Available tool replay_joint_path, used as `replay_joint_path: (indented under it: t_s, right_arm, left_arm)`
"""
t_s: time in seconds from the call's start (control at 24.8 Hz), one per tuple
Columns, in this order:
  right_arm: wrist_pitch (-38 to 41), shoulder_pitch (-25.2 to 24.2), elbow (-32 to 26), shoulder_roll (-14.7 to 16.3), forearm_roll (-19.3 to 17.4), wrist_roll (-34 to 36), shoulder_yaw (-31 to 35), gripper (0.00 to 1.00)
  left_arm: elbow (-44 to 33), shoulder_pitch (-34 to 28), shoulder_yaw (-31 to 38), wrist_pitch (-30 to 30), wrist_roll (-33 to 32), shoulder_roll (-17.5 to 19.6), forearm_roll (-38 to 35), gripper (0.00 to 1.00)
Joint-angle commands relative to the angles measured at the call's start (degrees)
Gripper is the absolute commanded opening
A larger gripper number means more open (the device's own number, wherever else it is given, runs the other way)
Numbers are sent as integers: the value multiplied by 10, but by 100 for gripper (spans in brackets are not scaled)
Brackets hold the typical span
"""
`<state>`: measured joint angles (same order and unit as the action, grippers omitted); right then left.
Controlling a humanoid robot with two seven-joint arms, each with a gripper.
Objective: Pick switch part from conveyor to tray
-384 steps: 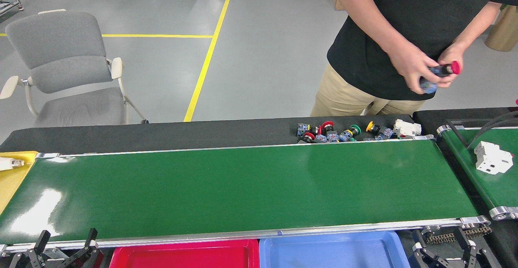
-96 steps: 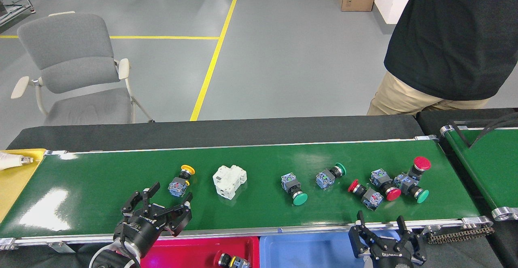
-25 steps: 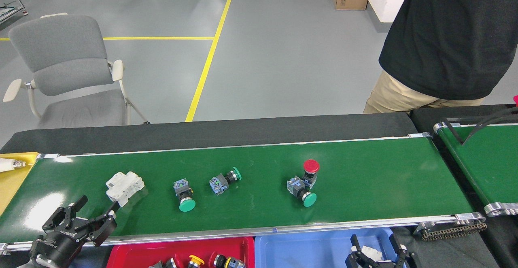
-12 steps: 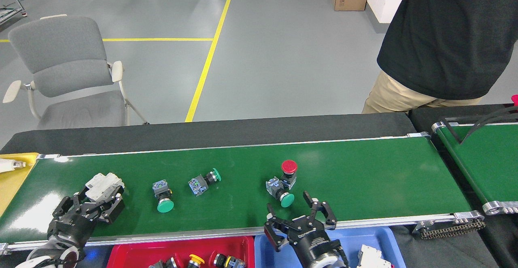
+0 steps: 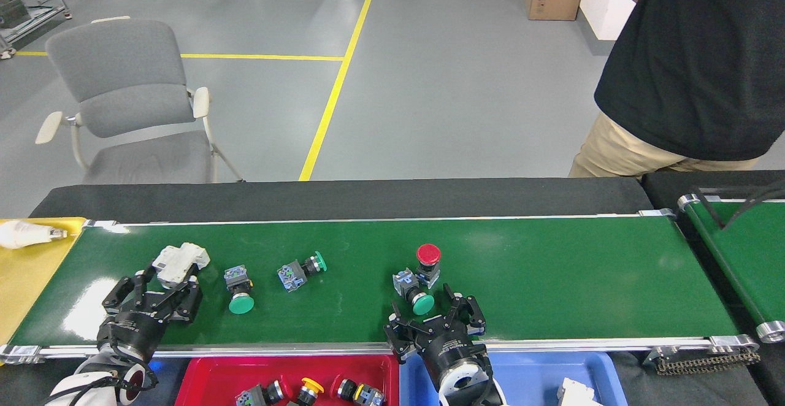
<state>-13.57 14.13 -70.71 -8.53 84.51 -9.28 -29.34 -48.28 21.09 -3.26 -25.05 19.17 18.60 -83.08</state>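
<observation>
The green conveyor carries several switch parts. A white switch part sits between the fingertips of my left gripper, which looks shut on it at the belt's left end. Two green-capped switches lie just to its right. Mid-belt, a red mushroom switch stands against a green-capped switch. My right gripper is open, with its fingers on either side of that green cap. The red tray holds several switches and the blue tray holds a white part.
A person in a black shirt stands behind the belt's right end. A yellow tray with a white object is at the far left, a second green belt at the right. A grey chair stands on the floor behind.
My left gripper has closed in on the white part and holds it still while the other parts drift left. My right gripper has moved forward around the green-capped switch.
</observation>
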Motion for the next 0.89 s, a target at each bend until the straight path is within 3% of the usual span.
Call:
replay_joint_path:
  t_s: [0.0,0.2,0.44,0.52,0.69,0.85]
  right_arm:
    - [-23,18,6,-4,-1,8,0,100]
    - [-32,49,37,-5,-2,8,0,96]
    - [-33,78,80,-6,0,8,-3,22]
    - [-30,78,79,-6,-1,8,-4,9]
    - [-28,77,66,-6,0,14,-5,2]
    - [-1,42,-22,2,0,30,-79,2]
  left_arm:
    - [-21,7,1,-47,7,-4,-1,10]
    - [-87,5,2,-74,4,-6,1,10]
    - [-108,5,3,-99,2,-9,1,11]
    - [-111,1,3,-100,2,-9,2,11]
    - [-150,-20,3,-100,1,-10,2,11]
    - [-210,-59,4,-100,0,-10,3,10]
